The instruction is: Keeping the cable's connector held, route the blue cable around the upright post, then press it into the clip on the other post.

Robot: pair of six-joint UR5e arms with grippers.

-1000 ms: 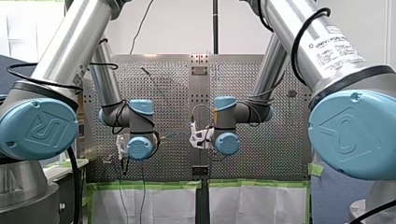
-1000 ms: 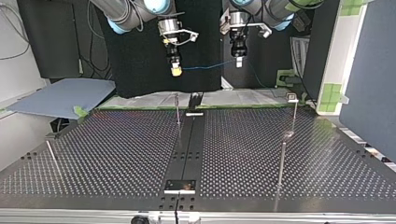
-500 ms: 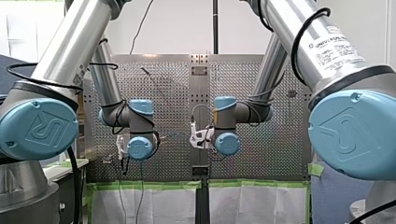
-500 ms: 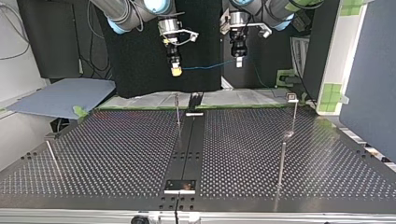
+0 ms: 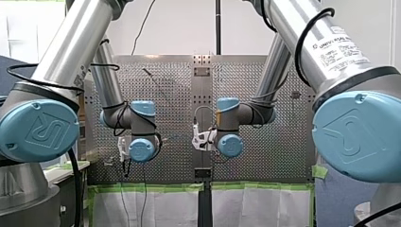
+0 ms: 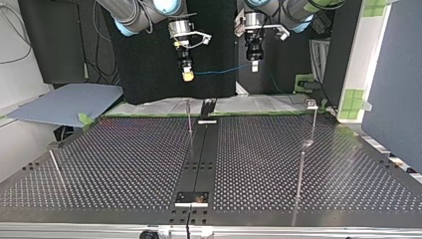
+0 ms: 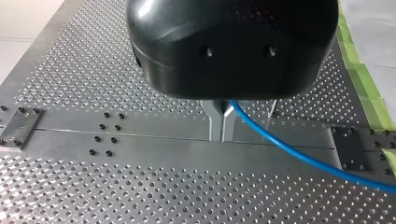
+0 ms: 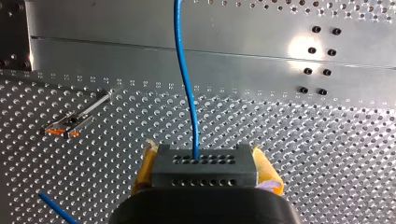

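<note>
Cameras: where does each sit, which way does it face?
Front: behind the shoulders, facing the table; left arm, right arm show.
Top: across the table, facing left gripper and right gripper.
Left wrist: looks along left gripper, shut on the cable.
Right wrist: looks along right gripper, shut on the connector.
Shared: top and wrist views show the cable.

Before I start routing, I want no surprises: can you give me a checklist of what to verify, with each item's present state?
1. The connector is gripped between the yellow pads of my right claw: ok.
2. My left claw is shut on the blue cable: ok.
3. The cable span between the claws is free of snags: ok, it hangs in the air above the table.
4. Cable around the upright post: not ok, not yet routed.
5. Cable in the clip: not ok, the held span is well away from it.
</note>
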